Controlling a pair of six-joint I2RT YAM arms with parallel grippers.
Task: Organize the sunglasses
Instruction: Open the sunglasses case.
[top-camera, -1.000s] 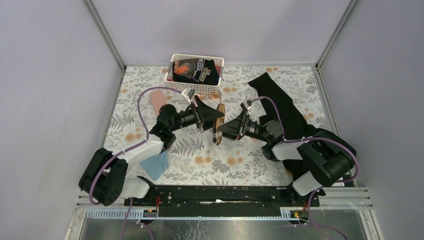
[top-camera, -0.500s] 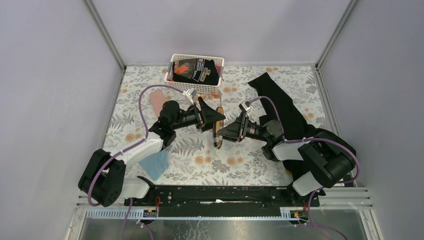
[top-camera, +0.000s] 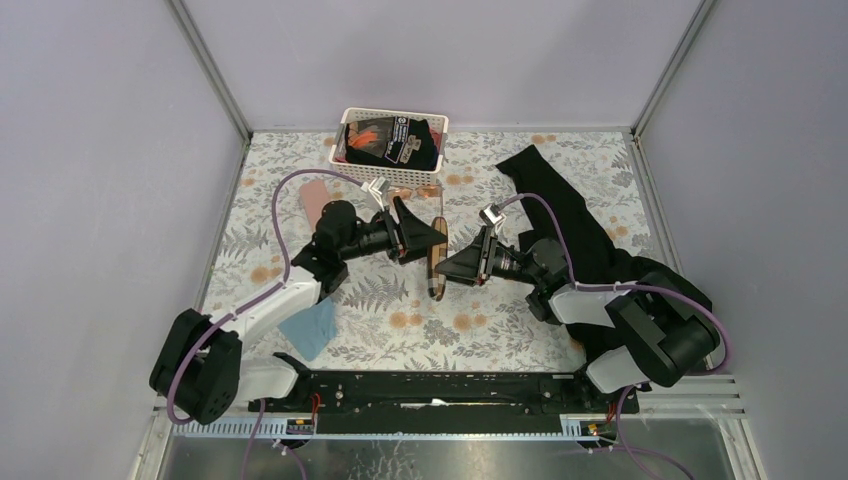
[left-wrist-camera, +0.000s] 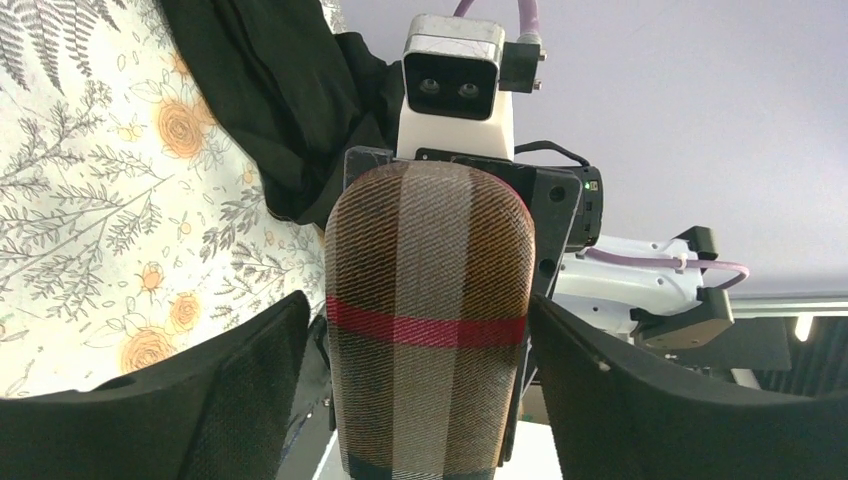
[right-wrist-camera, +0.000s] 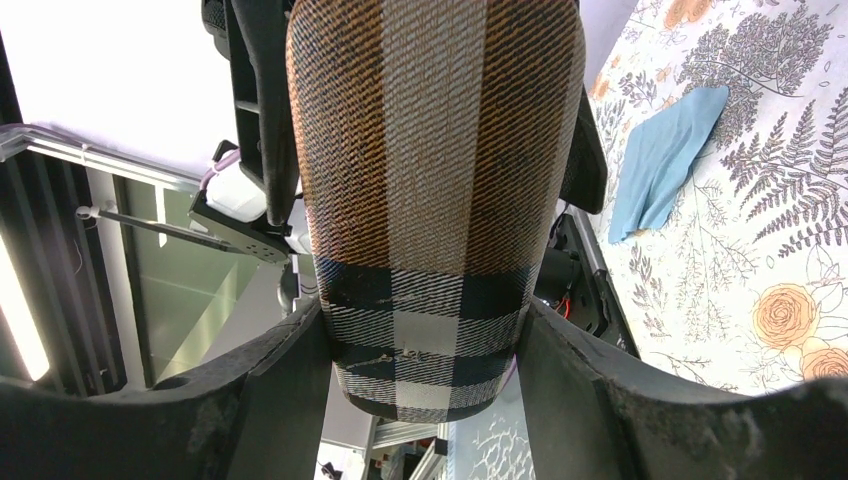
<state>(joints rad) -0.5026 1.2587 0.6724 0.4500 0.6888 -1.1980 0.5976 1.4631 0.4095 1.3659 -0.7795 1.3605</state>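
A plaid oblong case (top-camera: 436, 255) is held off the table between the two arms at mid-table. My right gripper (top-camera: 447, 267) is shut on its lower end; its fingers press both sides of the case (right-wrist-camera: 430, 150) in the right wrist view (right-wrist-camera: 420, 310). My left gripper (top-camera: 430, 236) is open, its fingers straddling the case's upper end (left-wrist-camera: 430, 300) with a small gap on one side (left-wrist-camera: 415, 300). The wire-framed sunglasses with orange-pink lenses (top-camera: 402, 190) lie just in front of the basket. The dark-framed pair is not in view.
A white basket (top-camera: 443, 124) with dark items stands at the back. A pink case (top-camera: 316, 200) lies at the left, a light-blue cloth (top-camera: 310, 328) near the left arm's base, and a black cloth (top-camera: 560, 210) along the right side.
My left gripper has barely moved beside the plaid case, and its open fingers now sit around the case's upper end. The right gripper keeps its hold and has barely moved.
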